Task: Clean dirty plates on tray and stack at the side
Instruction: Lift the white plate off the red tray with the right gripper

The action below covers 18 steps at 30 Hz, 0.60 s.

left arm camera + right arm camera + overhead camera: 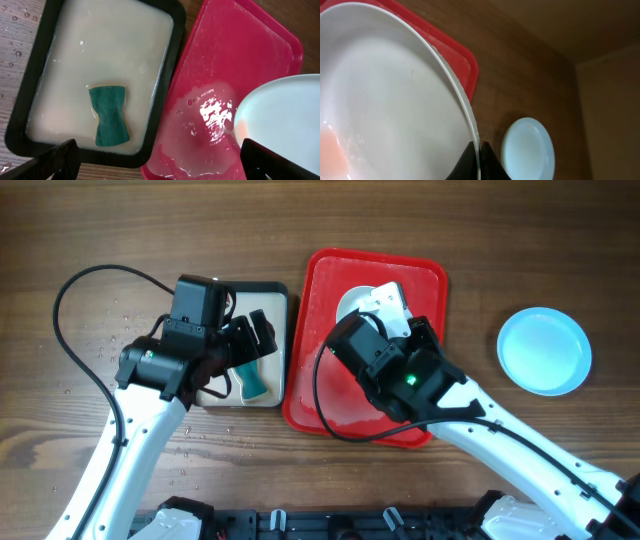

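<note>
Right gripper [479,157] is pinched tight on the rim of the white plate [385,100], which is held tilted over the wet red tray [462,55]. Left gripper [157,152] hangs spread wide and holds nothing, above the beige tray [172,60] where the sponge [110,116] lies. The turquoise plate [544,351] sits flat, well to the right.

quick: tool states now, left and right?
Left tool: open, holding nothing.
Right tool: closed on the rim of the round white plate.
</note>
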Each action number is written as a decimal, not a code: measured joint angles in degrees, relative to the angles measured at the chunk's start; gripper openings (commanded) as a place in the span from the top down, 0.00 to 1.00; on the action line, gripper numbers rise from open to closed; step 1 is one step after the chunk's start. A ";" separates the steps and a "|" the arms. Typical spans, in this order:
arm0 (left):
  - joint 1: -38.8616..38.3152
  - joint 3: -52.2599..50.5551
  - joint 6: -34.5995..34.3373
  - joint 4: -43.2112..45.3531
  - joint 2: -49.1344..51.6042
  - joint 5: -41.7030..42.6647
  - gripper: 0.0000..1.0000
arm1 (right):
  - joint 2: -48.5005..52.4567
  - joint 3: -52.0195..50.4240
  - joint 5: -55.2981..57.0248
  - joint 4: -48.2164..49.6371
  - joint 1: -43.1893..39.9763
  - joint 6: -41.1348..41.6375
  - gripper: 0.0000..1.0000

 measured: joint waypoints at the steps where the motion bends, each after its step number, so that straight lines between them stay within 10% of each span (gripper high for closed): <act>1: 0.00 0.00 0.00 0.00 0.00 0.00 0.00 | 0.00 0.00 1.84 -0.09 0.24 -0.31 0.96; 18: 0.00 0.00 0.00 0.00 0.00 0.00 0.00 | 0.00 0.00 16.48 -0.11 0.24 -5.97 0.96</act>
